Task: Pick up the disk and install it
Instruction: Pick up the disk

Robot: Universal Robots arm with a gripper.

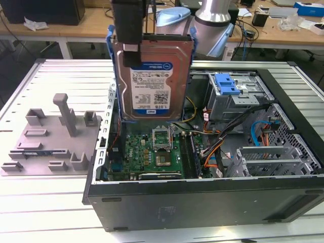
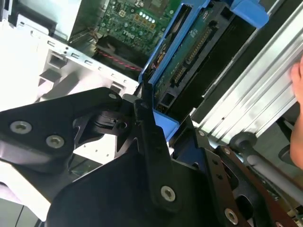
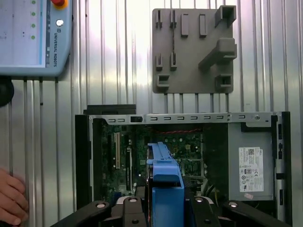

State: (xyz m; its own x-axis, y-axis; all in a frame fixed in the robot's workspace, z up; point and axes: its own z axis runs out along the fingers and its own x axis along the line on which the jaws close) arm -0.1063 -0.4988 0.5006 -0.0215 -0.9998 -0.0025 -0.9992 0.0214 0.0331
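We see our gripper point(image 1: 129, 44) clamped on the disk point(image 1: 152, 76), holding it upright above the open computer case point(image 1: 202, 202).

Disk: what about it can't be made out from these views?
- Exterior view: disk top corner hidden by the gripper; the case interior behind it is blocked.
- First wrist view: disk seen edge-on, label out of sight.
- Second wrist view: its near end hidden by gripper links.
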